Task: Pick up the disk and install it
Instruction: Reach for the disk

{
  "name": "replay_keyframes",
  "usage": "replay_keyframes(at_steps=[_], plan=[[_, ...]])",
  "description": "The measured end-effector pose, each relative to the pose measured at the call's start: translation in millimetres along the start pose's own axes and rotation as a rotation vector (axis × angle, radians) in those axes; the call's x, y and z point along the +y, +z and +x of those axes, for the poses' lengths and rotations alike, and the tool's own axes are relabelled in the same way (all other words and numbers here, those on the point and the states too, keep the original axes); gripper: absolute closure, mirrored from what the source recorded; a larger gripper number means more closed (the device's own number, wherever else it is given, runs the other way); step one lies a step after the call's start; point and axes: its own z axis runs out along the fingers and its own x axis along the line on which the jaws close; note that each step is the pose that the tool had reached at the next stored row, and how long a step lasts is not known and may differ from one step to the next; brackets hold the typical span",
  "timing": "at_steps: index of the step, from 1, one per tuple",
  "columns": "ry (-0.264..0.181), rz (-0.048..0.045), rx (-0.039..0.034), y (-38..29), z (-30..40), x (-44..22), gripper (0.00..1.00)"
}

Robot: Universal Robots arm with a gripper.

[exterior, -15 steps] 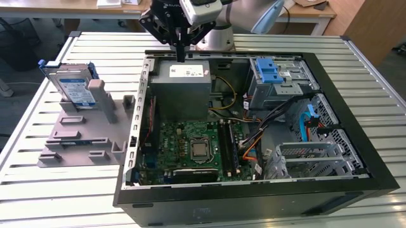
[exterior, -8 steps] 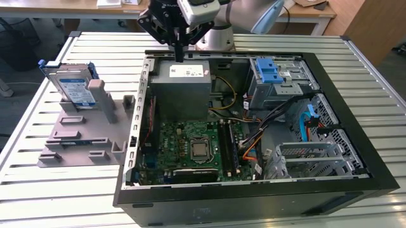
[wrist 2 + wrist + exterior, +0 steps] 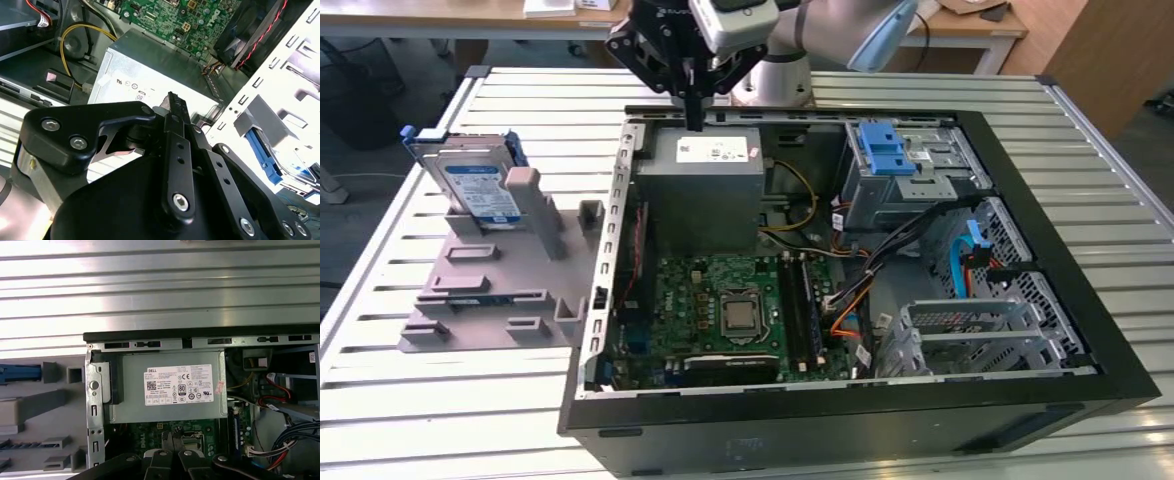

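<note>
Blk tool (image 3: pixel 695 118) w/ silver screws (image 3: pixel 180 201); grey arm (image 3: pixel 774 80), blue cap (image 3: pixel 881 40).

In the exterior view the arm (image 3: pixel 781 60) is cut off by the picture's edge just above its wrist. The lower part of the disk (image 3: pixel 478 185) is hidden behind the posts of the grey fixture (image 3: pixel 480 290) in which it stands. In the first wrist view the disk's blue edge is cut by the picture's edge, and the gripper (image 3: pixel 173 432) hides part of the motherboard (image 3: pixel 210 427). In the second wrist view the gripper's black body covers much of the power supply (image 3: pixel 150 75), whose label print is too small to read.
</note>
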Motion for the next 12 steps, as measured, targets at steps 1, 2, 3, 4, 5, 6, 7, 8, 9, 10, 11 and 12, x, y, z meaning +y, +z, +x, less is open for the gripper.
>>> replay_keyframes(at_steps=[1, 2, 3, 4, 5, 6, 7, 8, 9, 10, 11, 12], plan=[[0.0, 0.0, 0.0, 0.0, 0.3, 0.0, 0.89], [0.0, 0.0, 0.0, 0.0, 0.5, 0.0, 0.89], [0.0, 0.0, 0.0, 0.0, 0.9, -0.1, 0.89], [0.0, 0.0001, 0.0, 0.0, 1.3, -0.1, 0.89], [0.0, 0.0, 0.0, 0.0, 1.6, -0.1, 0.89], [0.0, 0.0, 0.0, 0.0, 2.1, -0.2, 0.89], [0.0, 0.0, 0.0, 0.0, 2.9, -0.3, 0.89], [0.0, 0.0, 0.0, 0.0, 3.6, -0.3, 0.89], [0.0, 0.0001, 0.0, 0.0, 4.3, -0.2, 0.89], [0.0, 0.0, 0.0, 0.0, 5.2, -0.2, 0.89], [0.0, 0.0, 0.0, 0.0, 6.2, -0.2, 0.89], [0.0, 0.0001, 0.0001, -0.1, 7.4, -0.2, 0.89]])
